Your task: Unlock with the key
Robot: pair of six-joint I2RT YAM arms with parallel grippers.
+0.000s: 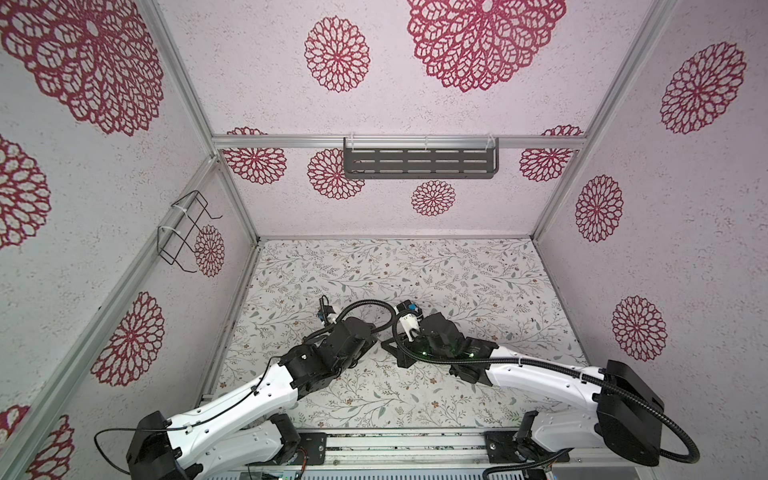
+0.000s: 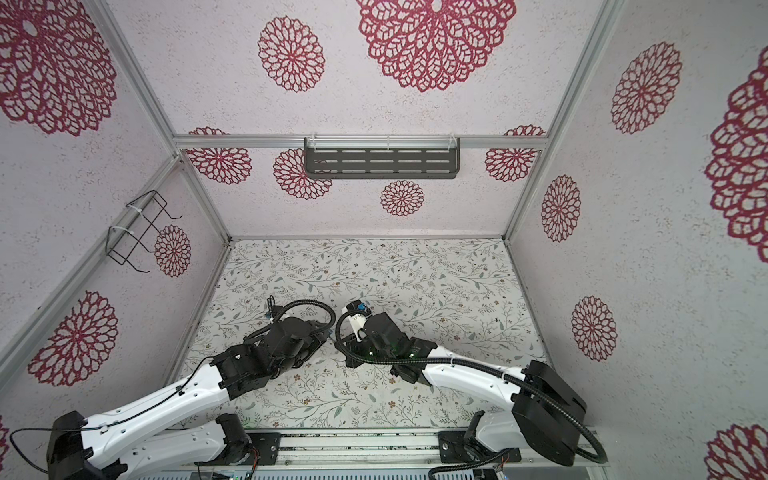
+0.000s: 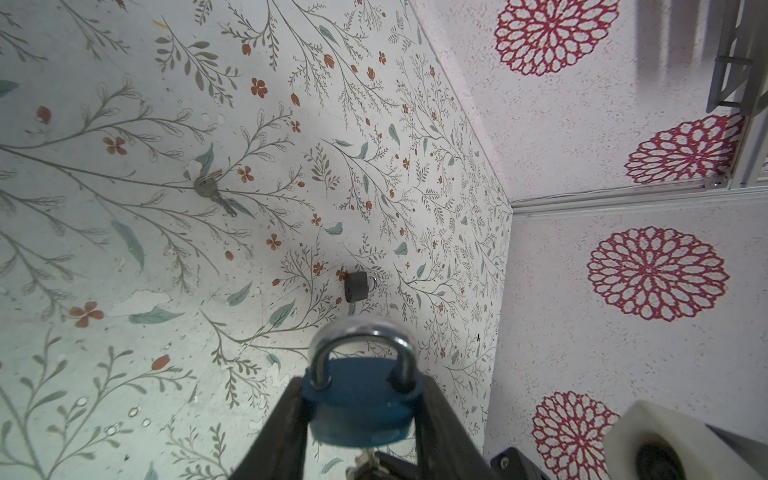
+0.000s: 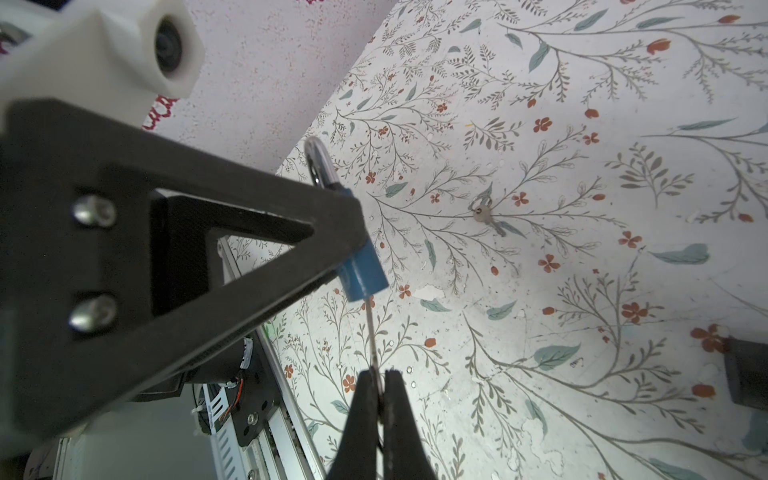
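A blue padlock (image 3: 360, 405) with a steel shackle (image 3: 360, 338) hangs above the table, and my left gripper (image 3: 361, 401) is shut on its body from both sides. In the right wrist view the padlock (image 4: 362, 272) shows edge-on behind the left gripper's black finger (image 4: 249, 232). A thin key (image 4: 371, 332) runs from the padlock's underside into my right gripper (image 4: 379, 374), which is shut on the key's head. In both top views the two grippers meet near the table's middle and hide the lock between them.
A spare key on a ring (image 3: 212, 191) (image 4: 488, 218) lies flat on the floral table. A small dark padlock (image 3: 357, 286) lies further toward the wall. A grey slotted shelf (image 1: 419, 162) hangs on the back wall and a wire rack (image 1: 183, 232) on the left wall.
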